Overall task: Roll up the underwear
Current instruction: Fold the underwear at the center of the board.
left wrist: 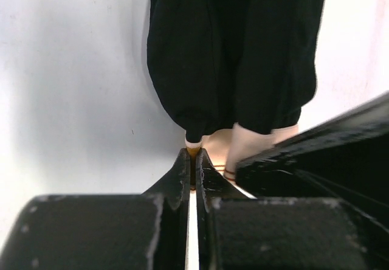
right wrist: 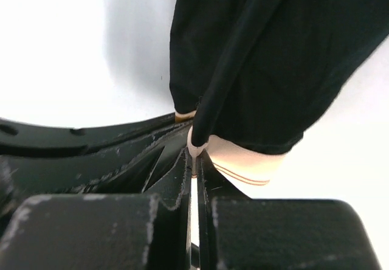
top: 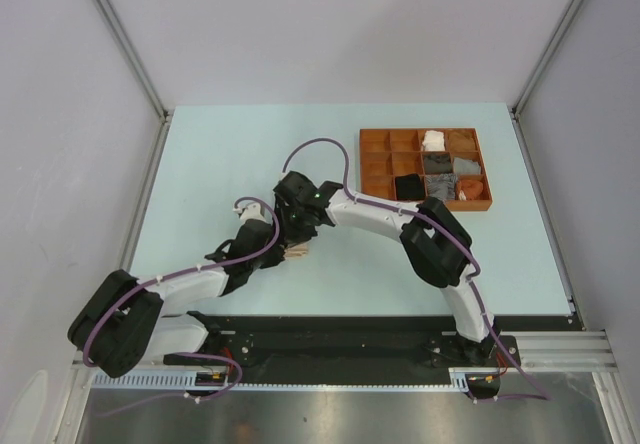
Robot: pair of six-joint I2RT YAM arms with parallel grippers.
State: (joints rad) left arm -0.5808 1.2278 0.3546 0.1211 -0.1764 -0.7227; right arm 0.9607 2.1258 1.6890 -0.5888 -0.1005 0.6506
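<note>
A black brief with a beige waistband (left wrist: pixel 231 57) hangs in front of both wrist cameras; it also shows in the right wrist view (right wrist: pixel 273 57). In the top view only a scrap of its beige waistband (top: pixel 296 253) shows under the two wrists near the table's middle. My left gripper (left wrist: pixel 194 153) is shut on the waistband's edge. My right gripper (right wrist: pixel 196 154) is shut on the same waistband, close beside the left one. In the top view the left gripper (top: pixel 270 236) and right gripper (top: pixel 298 226) nearly touch. The grey striped boxer is not in view as such.
A brown compartmented tray (top: pixel 375 169) stands at the back right, holding several rolled cloth items, white, grey and black. The pale blue table (top: pixel 220 164) is bounded by grey walls left and right. A black rail runs along the near edge.
</note>
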